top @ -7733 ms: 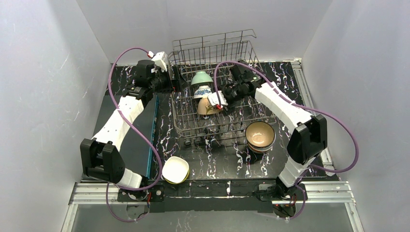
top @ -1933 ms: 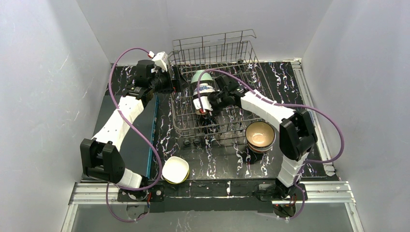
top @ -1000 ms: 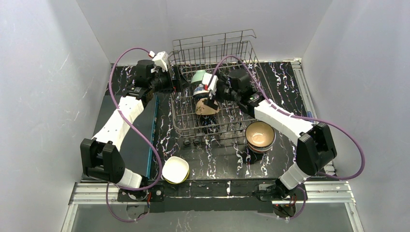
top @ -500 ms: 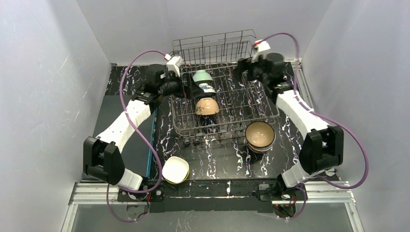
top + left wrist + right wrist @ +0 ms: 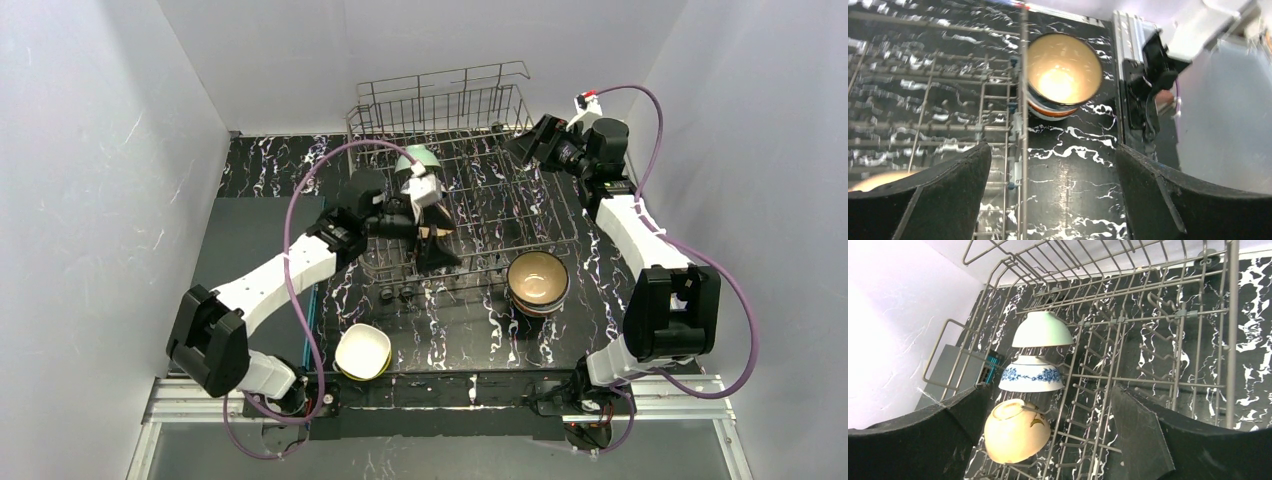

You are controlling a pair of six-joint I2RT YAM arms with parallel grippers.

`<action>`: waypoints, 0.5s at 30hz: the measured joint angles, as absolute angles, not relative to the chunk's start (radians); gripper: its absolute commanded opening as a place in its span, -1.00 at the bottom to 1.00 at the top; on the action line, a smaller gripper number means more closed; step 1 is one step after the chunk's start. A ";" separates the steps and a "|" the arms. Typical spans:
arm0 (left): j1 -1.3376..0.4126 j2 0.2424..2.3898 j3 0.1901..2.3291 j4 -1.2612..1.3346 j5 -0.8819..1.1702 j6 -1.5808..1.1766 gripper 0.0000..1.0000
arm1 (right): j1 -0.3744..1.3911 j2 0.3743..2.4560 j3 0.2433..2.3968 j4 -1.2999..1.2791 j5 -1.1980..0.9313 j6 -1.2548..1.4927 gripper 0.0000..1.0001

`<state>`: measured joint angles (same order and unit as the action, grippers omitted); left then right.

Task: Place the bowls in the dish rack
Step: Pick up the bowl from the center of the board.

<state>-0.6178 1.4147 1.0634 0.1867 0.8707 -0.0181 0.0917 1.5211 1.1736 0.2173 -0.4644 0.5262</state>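
The stacked bowls (image 5: 1064, 75) sit upright on the surface (image 5: 1068, 165) just outside the dish rack (image 5: 1023, 115), straight ahead of the spread, empty left end effector (image 5: 1052, 152).

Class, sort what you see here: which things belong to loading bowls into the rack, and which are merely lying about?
Belong to the job: dish rack; mint bowl, blue-patterned bowl and tan bowl, all three in the rack; bowl stack beside the rack; white bowl at the near edge.

Lying about: grey mat on the table's left; aluminium rail.
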 measured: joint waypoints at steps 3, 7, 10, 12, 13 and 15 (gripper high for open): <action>-0.672 1.396 1.019 0.212 0.910 0.122 0.83 | 0.091 1.521 1.174 0.210 -0.475 0.533 0.97; -0.740 1.386 0.989 0.231 0.921 0.303 0.83 | 0.091 1.514 1.172 0.197 -0.470 0.538 0.97; -0.785 1.386 0.995 0.205 0.896 0.432 0.78 | 0.091 1.475 1.139 0.199 -0.464 0.550 0.97; -0.822 1.395 1.026 0.122 0.854 0.535 0.69 | 0.091 1.444 1.123 0.191 -0.459 0.550 0.97; -0.844 1.410 1.061 0.067 0.828 0.585 0.67 | 0.091 1.431 1.122 0.186 -0.455 0.546 0.97; -0.886 1.454 1.142 -0.027 0.778 0.664 0.66 | 0.091 1.410 1.123 0.176 -0.448 0.533 0.97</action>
